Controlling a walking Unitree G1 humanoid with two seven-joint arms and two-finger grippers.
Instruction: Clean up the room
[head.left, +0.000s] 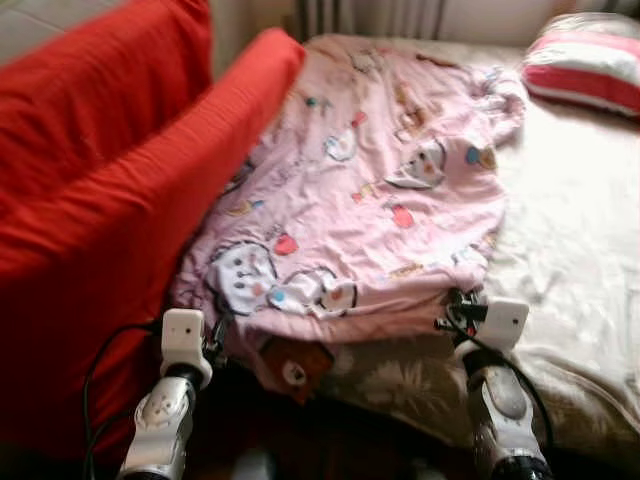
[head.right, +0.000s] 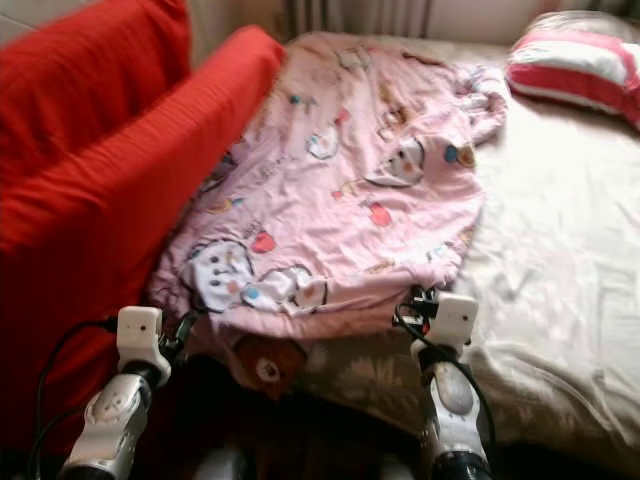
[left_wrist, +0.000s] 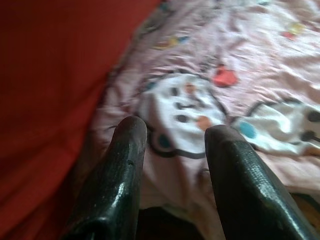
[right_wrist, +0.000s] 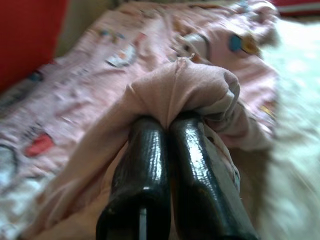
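Bed-making step of the tidy-up, by the look of it: spreading pink blanket over bed. Blanket lying across bed's left half, near hem hanging over the foot edge, far end bunched twd the headboard side, left edge pressed against red sofa. R gripper at blanket's near-right corner, fingers pressed tight together w/ a fold of pink cloth pinched betw. them, cloth puffing up over the tips. L gripper at near-left corner, just beside sofa, fingers a moderate gap apart, nothing betw. them, tips hovering over the hem by a white cartoon face. Next, prob.: close L on that corner, then lift both & draw cloth flat twd the right, uncovered half; needs matched pull on both sides, else skewed again. Risk: left edge snagging on sofa. Blanket thin, soft, limp, heavily creased, printed w/ cartoon faces, hearts, dots; brown patch at the hanging hem. Sheet underneath cream, rumpled, faint floral pattern near foot. Striped pillow, red/white, plump, at far right corner, well apart from blanket. Sofa fabric smooth, creased, matte, bulky rounded arm.
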